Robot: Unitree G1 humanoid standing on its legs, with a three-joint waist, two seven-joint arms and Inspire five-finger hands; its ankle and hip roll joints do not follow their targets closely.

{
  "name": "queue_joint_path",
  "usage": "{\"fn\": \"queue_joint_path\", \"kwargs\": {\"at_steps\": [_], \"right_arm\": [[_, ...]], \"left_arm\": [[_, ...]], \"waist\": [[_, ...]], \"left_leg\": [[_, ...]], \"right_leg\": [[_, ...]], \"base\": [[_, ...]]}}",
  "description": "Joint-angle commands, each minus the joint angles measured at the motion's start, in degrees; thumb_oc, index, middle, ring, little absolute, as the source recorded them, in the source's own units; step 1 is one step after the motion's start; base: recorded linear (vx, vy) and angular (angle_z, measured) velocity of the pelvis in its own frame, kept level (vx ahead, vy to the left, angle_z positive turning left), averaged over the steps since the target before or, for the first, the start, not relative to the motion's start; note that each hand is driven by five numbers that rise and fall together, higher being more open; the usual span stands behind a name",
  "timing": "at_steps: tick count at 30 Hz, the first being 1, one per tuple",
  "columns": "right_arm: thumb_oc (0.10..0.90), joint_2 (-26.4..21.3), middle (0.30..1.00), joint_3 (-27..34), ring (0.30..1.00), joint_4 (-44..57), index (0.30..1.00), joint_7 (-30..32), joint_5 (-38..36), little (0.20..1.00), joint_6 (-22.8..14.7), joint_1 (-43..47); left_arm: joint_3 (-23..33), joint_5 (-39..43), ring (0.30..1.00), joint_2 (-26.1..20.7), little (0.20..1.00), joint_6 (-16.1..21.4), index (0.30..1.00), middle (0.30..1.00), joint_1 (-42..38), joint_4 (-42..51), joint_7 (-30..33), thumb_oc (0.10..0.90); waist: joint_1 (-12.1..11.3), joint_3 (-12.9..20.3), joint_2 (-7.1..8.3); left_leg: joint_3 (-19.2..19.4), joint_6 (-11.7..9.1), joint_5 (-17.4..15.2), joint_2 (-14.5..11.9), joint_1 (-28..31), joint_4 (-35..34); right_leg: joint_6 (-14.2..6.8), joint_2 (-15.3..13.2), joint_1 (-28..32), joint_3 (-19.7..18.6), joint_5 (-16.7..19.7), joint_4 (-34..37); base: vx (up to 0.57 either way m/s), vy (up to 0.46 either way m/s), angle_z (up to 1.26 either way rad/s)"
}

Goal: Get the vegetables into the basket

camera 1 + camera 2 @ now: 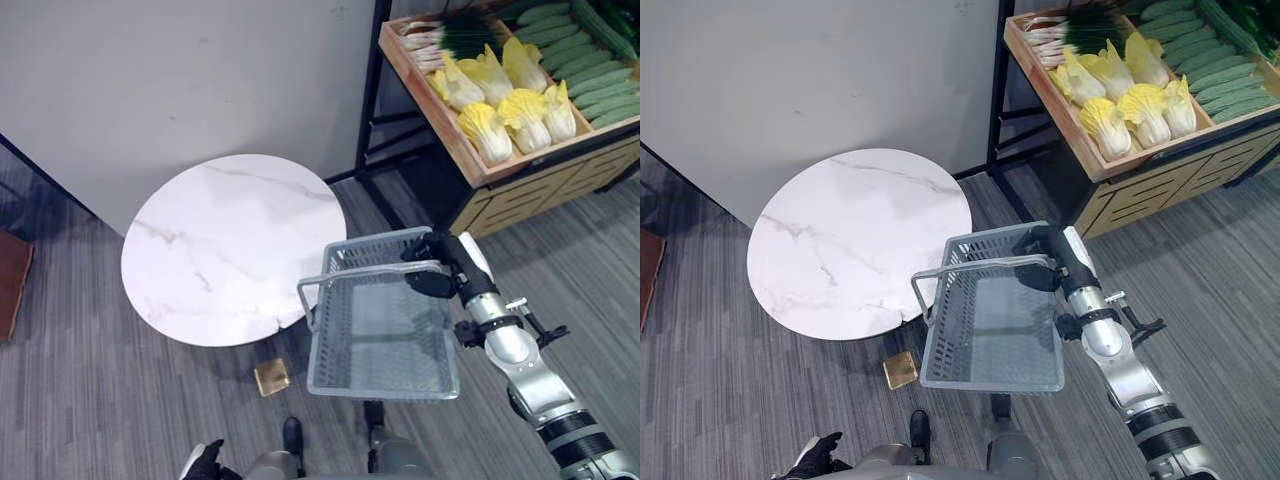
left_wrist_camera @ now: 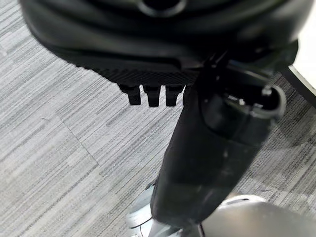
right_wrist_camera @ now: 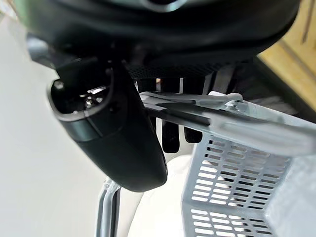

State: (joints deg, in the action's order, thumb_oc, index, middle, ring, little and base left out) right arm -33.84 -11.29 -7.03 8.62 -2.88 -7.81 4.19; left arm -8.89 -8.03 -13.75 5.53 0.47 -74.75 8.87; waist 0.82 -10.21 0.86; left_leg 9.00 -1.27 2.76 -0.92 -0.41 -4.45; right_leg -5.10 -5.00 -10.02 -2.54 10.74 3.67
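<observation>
Table [image 1: 215,255], round and marbled, stands left of centre. Crate [image 1: 440,110] at upper right holds cabbages [image 1: 505,95], cucumbers [image 1: 590,60] and scallions [image 1: 450,38]. Basket [image 1: 380,335] hangs beside the table, empty, its handle [image 3: 197,106] gripped by the curled right hand [image 1: 440,265]. Left hand [image 1: 205,462] is a little above table height, fingers open, holding nothing.

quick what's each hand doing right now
left hand: fingers open, holding nothing.
right hand: shut on the basket handle.
</observation>
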Motion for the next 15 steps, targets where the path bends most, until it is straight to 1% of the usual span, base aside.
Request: {"fn": "queue_joint_path", "kwargs": {"at_steps": [1,3,4,5,6,7,8,9,10,11,12,13,15], "right_arm": [[0.4,2.0,0.3,5.9,0.3,5.7,0.3,4.5,-0.7,0.3,-8.2,8.1],[0.4,2.7,0.3,5.3,0.3,5.1,0.3,4.8,-1.0,0.3,-8.3,8.6],[0.4,2.9,0.3,4.3,0.3,4.5,0.3,4.7,-1.1,0.3,-8.3,9.6],[0.4,2.9,0.3,4.3,0.3,4.4,0.3,4.7,-1.1,0.3,-8.3,9.7],[0.4,2.6,0.3,3.8,0.3,4.6,0.3,4.3,-1.1,0.3,-8.4,10.0],[0.4,2.5,0.3,3.7,0.3,4.6,0.3,4.2,-0.8,0.3,-8.2,10.0],[0.4,2.4,0.3,3.5,0.3,4.7,0.3,4.3,-0.7,0.3,-8.2,10.1],[0.4,2.4,0.3,3.5,0.3,4.8,0.3,4.3,-0.7,0.3,-8.2,10.1],[0.4,2.4,0.3,3.5,0.3,4.8,0.3,4.5,-0.8,0.3,-8.2,10.1],[0.4,1.9,0.3,4.0,0.3,5.8,0.3,4.4,-0.9,0.3,-8.0,8.9],[0.4,1.4,0.3,4.9,0.3,6.8,0.3,4.1,-1.0,0.3,-8.0,7.3],[0.4,1.3,0.3,4.9,0.3,6.8,0.3,4.1,-1.0,0.3,-7.9,7.3],[0.4,0.8,0.3,5.6,0.3,7.6,0.3,4.0,-1.2,0.3,-8.0,6.3]], "left_arm": [[0.4,-1.5,1.0,-4.3,1.0,0.8,1.0,1.0,-2.0,-2.0,1.8,0.9],[0.6,-1.3,1.0,-4.9,1.0,0.7,1.0,1.0,-2.4,-1.8,2.3,0.9],[1.0,-0.9,1.0,-5.4,1.0,0.6,1.0,1.0,-2.6,-1.4,2.6,0.9],[1.0,-0.9,1.0,-5.5,1.0,0.6,1.0,1.0,-2.6,-1.4,2.6,0.9],[1.2,-0.9,1.0,-5.8,1.0,0.5,1.0,1.0,-2.6,-1.1,2.6,0.9],[1.4,-0.8,1.0,-5.9,1.0,0.4,1.0,1.0,-2.6,-1.0,2.5,0.9],[1.5,-0.7,1.0,-6.0,1.0,0.4,1.0,1.0,-2.5,-1.0,2.4,0.9],[1.5,-0.7,1.0,-6.0,1.0,0.4,1.0,1.0,-2.5,-1.0,2.4,0.9],[1.8,-0.3,1.0,-5.9,1.0,0.5,1.0,1.0,-2.3,-1.0,2.3,0.9],[1.8,-0.5,1.0,-5.7,1.0,0.3,1.0,1.0,-2.0,-1.4,2.0,0.9],[1.9,-1.0,1.0,-5.3,1.0,0.1,1.0,1.0,-2.0,-1.6,1.8,0.9],[1.9,-1.0,1.0,-5.3,1.0,0.1,1.0,1.0,-2.0,-1.6,1.8,0.9],[1.7,-1.0,1.0,-4.7,1.0,0.1,1.0,1.0,-2.3,-1.6,2.0,0.9]], "waist": [[0.2,-0.2,3.26],[-0.2,-0.8,2.87],[-1.3,-0.8,2.39],[-1.3,-0.7,2.49],[-1.7,-0.5,1.95],[-2.0,-0.1,1.94],[-2.3,0.1,1.99],[-2.3,0.1,1.99],[-2.6,0.3,2.25],[-2.2,0.6,2.38],[-1.4,0.8,2.23],[-1.5,0.8,2.22],[-0.5,1.1,1.52]], "left_leg": [[-0.4,0.7,-5.9,-0.5,-5.2,8.4],[0.9,0.9,-6.5,-1.6,-5.5,9.3],[2.7,0.9,-6.4,-2.8,-5.9,9.7],[2.7,0.9,-6.2,-2.7,-6.1,9.6],[4.6,0.8,-5.9,-3.6,-5.7,9.1],[5.7,0.6,-5.3,-4.0,-6.0,8.9],[6.7,0.4,-5.4,-4.3,-5.7,8.9],[6.7,0.4,-5.4,-4.3,-5.6,8.9],[8.7,-0.1,-5.3,-4.8,-4.7,8.4],[9.3,-0.6,-5.3,-5.0,-3.8,8.4],[9.5,-1.1,-5.0,-5.1,-3.1,7.9],[9.5,-1.1,-5.0,-5.1,-3.0,7.9],[10.6,-2.1,-3.7,-6.1,-2.2,6.2]], "right_leg": [[-7.2,-8.1,-0.8,0.4,2.9,-2.5],[-6.5,-8.1,-0.9,2.1,1.1,-4.5],[-5.7,-8.7,-0.1,6.4,-1.3,-7.0],[-5.7,-8.8,-0.3,6.4,-1.2,-6.9],[-5.1,-9.0,0.9,9.1,-3.4,-9.3],[-5.1,-9.2,1.2,10.5,-3.9,-10.1],[-5.1,-9.3,1.8,11.8,-4.1,-10.1],[-5.1,-9.3,1.9,11.8,-4.1,-10.1],[-5.1,-9.3,1.8,14.4,-3.8,-8.7],[-5.0,-8.6,2.2,15.3,-3.9,-7.6],[-4.8,-7.9,2.9,15.4,-4.4,-6.0],[-4.8,-7.9,3.0,15.4,-4.3,-6.0],[-4.6,-6.7,2.8,14.9,-4.6,-4.9]], "base": [[-0.09,0.044,-0.25],[-0.1,0.023,-0.49],[-0.12,0.012,-0.83],[-0.13,0.054,-1.13],[-0.09,0.039,-1.1],[-0.08,0.032,-0.91],[-0.03,-0.01,-0.8],[0.04,-0.046,-0.8],[0.12,-0.114,-0.64],[0.19,-0.186,-0.49],[0.15,-0.148,-0.36],[0.12,-0.152,-0.41],[0.1,-0.16,-0.26]]}}
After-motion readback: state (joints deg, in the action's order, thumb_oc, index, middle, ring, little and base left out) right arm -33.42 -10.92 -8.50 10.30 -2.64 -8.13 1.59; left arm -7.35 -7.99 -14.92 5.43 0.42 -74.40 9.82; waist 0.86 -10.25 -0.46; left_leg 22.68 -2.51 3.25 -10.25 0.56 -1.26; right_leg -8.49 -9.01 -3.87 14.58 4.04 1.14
